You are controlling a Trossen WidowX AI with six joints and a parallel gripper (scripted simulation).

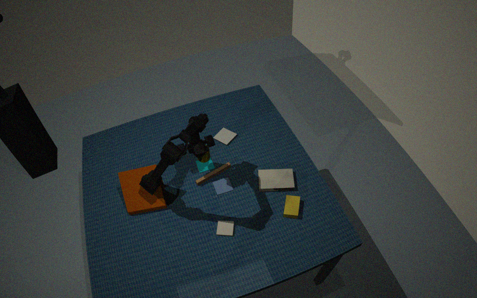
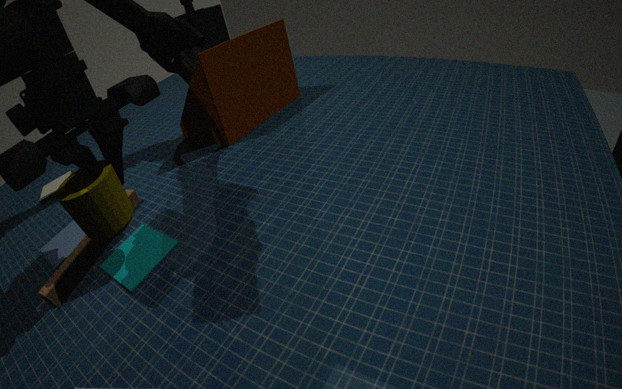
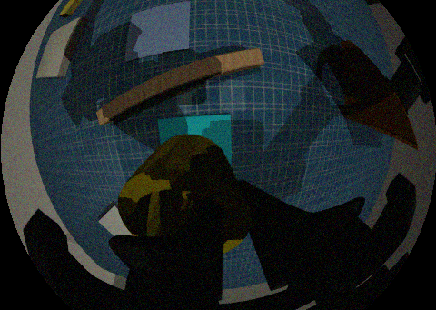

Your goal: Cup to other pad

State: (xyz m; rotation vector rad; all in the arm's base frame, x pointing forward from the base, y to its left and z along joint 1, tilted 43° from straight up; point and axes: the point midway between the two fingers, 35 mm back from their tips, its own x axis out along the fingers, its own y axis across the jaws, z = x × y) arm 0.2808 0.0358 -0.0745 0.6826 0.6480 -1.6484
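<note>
My gripper (image 1: 203, 152) (image 2: 88, 165) (image 3: 229, 186) is shut on the rim of the yellow cup (image 1: 205, 158) (image 2: 99, 205) (image 3: 148, 189) and holds it upright, clear of the table. The cup hangs by the teal pad (image 1: 206, 166) (image 2: 140, 256) (image 3: 196, 131), close to the wooden bar (image 1: 213, 173) (image 2: 64, 273) (image 3: 182, 83). The bar lies between the teal pad and the pale blue pad (image 1: 222, 185) (image 2: 64, 240) (image 3: 163, 28). The inside of the cup is dark and hidden by my fingers, so I see no marbles.
The blue gridded table (image 1: 158, 251) (image 2: 400, 241) bears an orange block (image 1: 131, 188) (image 2: 250, 82) (image 3: 384, 113) at the arm's base, a grey-white box (image 1: 276, 179), a yellow block (image 1: 292, 205) and two white tiles (image 1: 225, 135) (image 1: 225, 227). A dark post (image 1: 18, 129) stands off the table at the left.
</note>
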